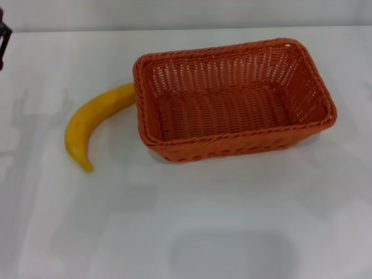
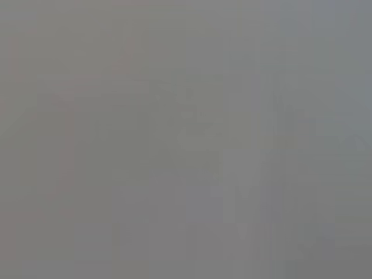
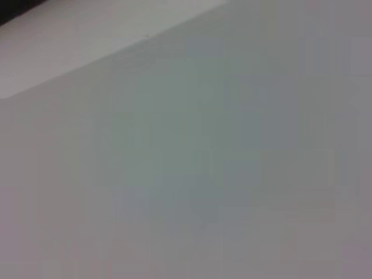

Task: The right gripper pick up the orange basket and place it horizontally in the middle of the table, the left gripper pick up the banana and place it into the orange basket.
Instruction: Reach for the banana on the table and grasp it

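Note:
The orange basket point(image 1: 232, 99) stands upright and empty on the white table point(image 1: 174, 221), right of centre in the head view, with its long side running left to right. The yellow banana point(image 1: 93, 119) lies on the table to its left, its upper end against the basket's left wall and its tip toward the front. A thin black piece of the left gripper point(image 1: 4, 40) shows at the far left edge, well away from the banana. The right gripper is out of view. The left wrist view shows only plain pale surface.
White tabletop stretches in front of the basket and banana. The table's far edge point(image 1: 186, 28) runs behind the basket. In the right wrist view the edge point(image 3: 116, 49) of a pale panel or wall crosses one corner, with darkness beyond it.

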`<act>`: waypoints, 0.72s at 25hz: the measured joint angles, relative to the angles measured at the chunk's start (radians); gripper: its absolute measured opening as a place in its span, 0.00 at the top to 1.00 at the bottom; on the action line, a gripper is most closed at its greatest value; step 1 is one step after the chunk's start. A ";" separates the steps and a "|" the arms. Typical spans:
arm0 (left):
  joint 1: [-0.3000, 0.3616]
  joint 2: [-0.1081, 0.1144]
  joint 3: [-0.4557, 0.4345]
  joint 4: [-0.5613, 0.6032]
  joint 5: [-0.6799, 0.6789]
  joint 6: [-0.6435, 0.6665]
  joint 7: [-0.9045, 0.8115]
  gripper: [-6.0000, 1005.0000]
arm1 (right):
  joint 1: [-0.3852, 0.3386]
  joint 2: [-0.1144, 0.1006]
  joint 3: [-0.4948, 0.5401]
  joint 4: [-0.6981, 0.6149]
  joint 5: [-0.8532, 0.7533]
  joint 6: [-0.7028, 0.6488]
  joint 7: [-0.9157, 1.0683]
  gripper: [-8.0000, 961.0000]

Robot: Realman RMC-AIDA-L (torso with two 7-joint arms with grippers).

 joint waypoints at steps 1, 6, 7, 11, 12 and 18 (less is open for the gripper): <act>0.018 0.006 0.013 0.048 0.008 0.000 -0.051 0.11 | -0.011 -0.001 0.001 0.015 0.006 -0.004 0.000 0.12; 0.052 0.059 -0.023 0.238 0.182 0.000 -0.489 0.11 | -0.026 -0.003 0.001 0.066 0.004 -0.005 -0.004 0.12; 0.042 0.076 -0.048 0.263 0.249 0.000 -0.589 0.11 | -0.027 -0.004 0.000 0.076 0.003 -0.001 -0.005 0.12; -0.031 0.125 -0.190 0.351 0.605 0.001 -0.991 0.11 | -0.041 -0.005 -0.001 0.085 0.000 0.035 -0.005 0.12; -0.048 0.134 -0.232 0.372 0.695 0.002 -1.084 0.11 | -0.042 -0.005 -0.001 0.085 0.000 0.038 -0.005 0.12; -0.181 0.173 -0.554 0.551 1.421 0.046 -1.707 0.11 | -0.048 -0.007 -0.008 0.085 0.000 0.084 -0.003 0.12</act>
